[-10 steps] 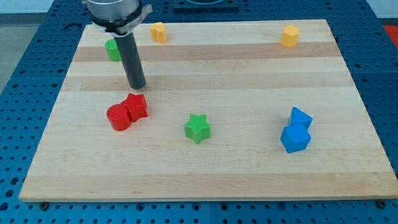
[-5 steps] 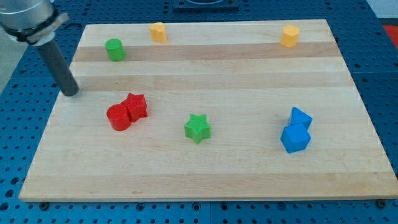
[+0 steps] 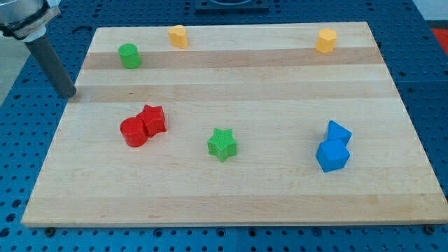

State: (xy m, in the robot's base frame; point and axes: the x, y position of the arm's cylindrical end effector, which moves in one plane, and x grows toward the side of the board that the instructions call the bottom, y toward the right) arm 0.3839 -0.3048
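My tip (image 3: 67, 94) rests at the left edge of the wooden board (image 3: 231, 189), touching no block. The green cylinder (image 3: 129, 55) is the nearest block, up and to the right of the tip. Further right and lower, a red cylinder (image 3: 133, 131) and a red star-like block (image 3: 153, 120) sit pressed together. A green star (image 3: 222, 144) lies near the board's middle. At the view's right, a blue cube (image 3: 332, 155) touches a blue triangular block (image 3: 338, 131) just above it.
Two yellow blocks sit along the board's top edge, one yellow block (image 3: 178, 36) left of centre and another yellow block (image 3: 325, 40) toward the right. A blue perforated table (image 3: 14, 161) surrounds the board.
The rod has swept left from beside the red blocks to the board's left edge, then a little further left and up. No block has moved.
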